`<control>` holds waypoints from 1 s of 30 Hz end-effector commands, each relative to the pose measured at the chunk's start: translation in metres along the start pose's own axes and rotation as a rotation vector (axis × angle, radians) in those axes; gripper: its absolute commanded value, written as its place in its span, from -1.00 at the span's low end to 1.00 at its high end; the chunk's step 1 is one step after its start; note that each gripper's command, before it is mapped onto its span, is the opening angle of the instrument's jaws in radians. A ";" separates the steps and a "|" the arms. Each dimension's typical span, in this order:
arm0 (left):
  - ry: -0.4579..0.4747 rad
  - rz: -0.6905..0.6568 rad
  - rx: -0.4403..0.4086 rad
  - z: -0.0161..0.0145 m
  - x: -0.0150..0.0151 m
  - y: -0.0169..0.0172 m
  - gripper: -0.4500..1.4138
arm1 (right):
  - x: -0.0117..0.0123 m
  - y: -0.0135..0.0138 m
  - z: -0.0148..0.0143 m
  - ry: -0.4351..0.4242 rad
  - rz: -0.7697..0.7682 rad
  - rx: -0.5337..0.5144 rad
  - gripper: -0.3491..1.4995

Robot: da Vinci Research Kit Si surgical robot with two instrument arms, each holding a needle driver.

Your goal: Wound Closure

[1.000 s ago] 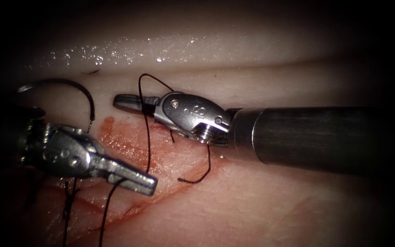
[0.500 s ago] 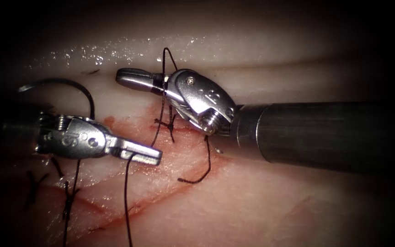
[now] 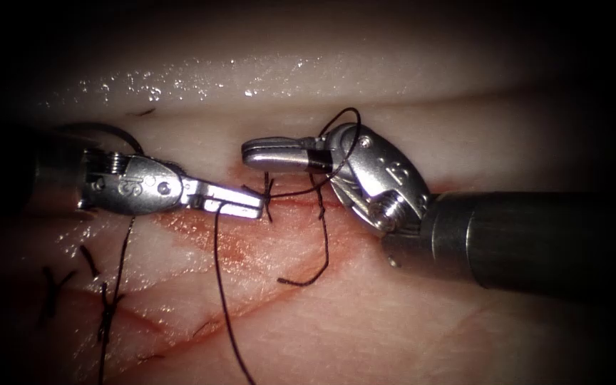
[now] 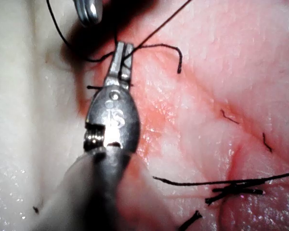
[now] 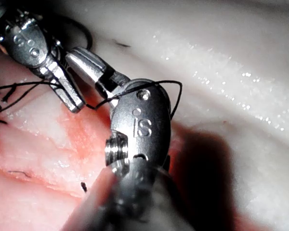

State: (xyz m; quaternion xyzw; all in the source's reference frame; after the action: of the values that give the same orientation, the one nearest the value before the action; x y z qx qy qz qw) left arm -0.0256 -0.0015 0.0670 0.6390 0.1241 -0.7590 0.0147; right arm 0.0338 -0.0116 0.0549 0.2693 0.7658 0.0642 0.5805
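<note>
My left tool (image 3: 254, 207) (image 4: 123, 50) has its jaws shut on the black thread (image 3: 221, 285) just left of a knotted stitch (image 3: 269, 191) on the tissue (image 3: 393, 335). From the jaws the thread hangs down toward the front edge. My right tool (image 3: 247, 151) (image 5: 77, 55) comes in from the right, its jaws shut just above the stitch. A loop of thread (image 3: 344, 135) (image 5: 176, 96) wraps over its jaw base and wrist. A loose thread tail (image 3: 308, 274) curls on the red-stained tissue. The curved needle (image 3: 112, 130) lies free at the far left, partly behind the left tool.
The cut (image 3: 251, 299) runs diagonally from lower left toward the tools, wet with red fluid (image 3: 244, 249). Earlier stitches (image 3: 105, 306) with short cut ends sit at lower left. A pale glistening ridge of tissue (image 3: 201, 82) borders the back.
The left tool has moved up and right with the thread to the stitch. The right tool has drawn back to the right, and the thread loop now lies around its wrist.
</note>
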 end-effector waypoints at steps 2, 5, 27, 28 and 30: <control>-0.001 -0.001 -0.005 0.0005 -0.0009 -0.0003 -1.00 | -0.0002 -0.0002 -0.0008 -0.070 -0.015 0.063 -1.00; -0.003 -0.008 -0.005 0.0005 -0.0014 -0.0002 -1.00 | -0.0001 -0.0010 -0.0017 -0.153 -0.024 0.138 -1.00; -0.008 -0.024 -0.005 0.0018 -0.0025 0.0004 -1.00 | -0.0044 -0.0046 0.0030 -0.769 -0.033 0.468 0.16; -0.007 -0.024 -0.006 0.0017 -0.0025 0.0004 -1.00 | -0.0047 -0.0049 0.0032 -0.817 -0.028 0.464 0.29; -0.006 -0.023 -0.010 0.0016 -0.0025 0.0006 -1.00 | -0.0051 -0.0053 0.0035 -0.927 -0.028 0.457 0.36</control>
State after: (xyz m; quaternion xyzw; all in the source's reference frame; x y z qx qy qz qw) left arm -0.0259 -0.0027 0.0691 0.6345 0.1348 -0.7610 0.0086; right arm 0.0351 -0.0193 0.0561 0.3799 0.4147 -0.2375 0.7920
